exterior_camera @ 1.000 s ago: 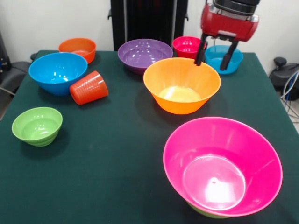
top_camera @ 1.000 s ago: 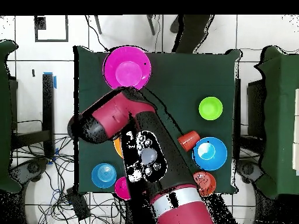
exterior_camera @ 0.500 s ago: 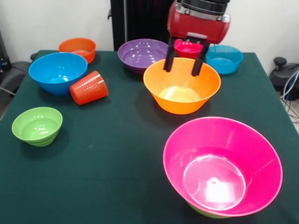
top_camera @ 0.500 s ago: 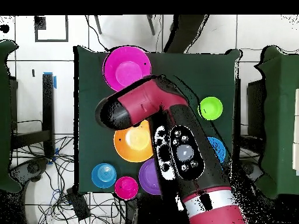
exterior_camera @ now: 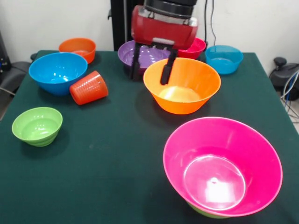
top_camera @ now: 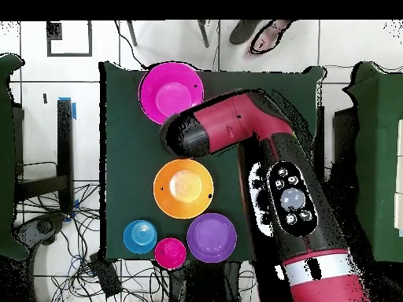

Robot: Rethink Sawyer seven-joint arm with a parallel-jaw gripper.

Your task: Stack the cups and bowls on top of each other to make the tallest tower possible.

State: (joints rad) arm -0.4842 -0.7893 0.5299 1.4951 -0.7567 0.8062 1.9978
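Claw (exterior_camera: 151,69) hangs empty, prongs apart, at the far-left rim of the large glossy orange plastic bowl (exterior_camera: 182,89). Nearer than that bowl, the big pink bowl (exterior_camera: 222,165) sits on a green one: the tower's only start. Ribbed orange-red tumbler (exterior_camera: 88,87) lies tipped to its left; seven bowls remain loose.

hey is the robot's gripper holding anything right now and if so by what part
Nothing is held. The gripper hangs open and empty, its two fingers spread, in front of the purple bowl and beside the large orange bowl.
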